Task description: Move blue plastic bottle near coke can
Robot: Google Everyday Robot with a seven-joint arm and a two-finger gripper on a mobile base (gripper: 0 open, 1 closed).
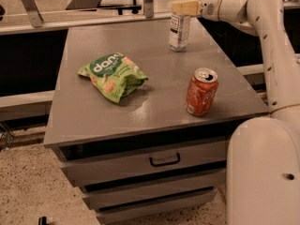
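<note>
The gripper (183, 7) meets the neck of the bottle (179, 32), upright at the table's (93, 121) far edge, well apart from the can (201, 92); whether it grips, cannot tell. Light, slick and tippy, the bottle likely wants a mid-body hold.

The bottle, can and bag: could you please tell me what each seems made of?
The bottle: clear plastic, it seems; see-through body, white cap. The can: metal, probably aluminium; shiny silver top, pull tab. The bag: crinkled glossy film, likely plastic. The gripper is at the bottle's neck.
</note>
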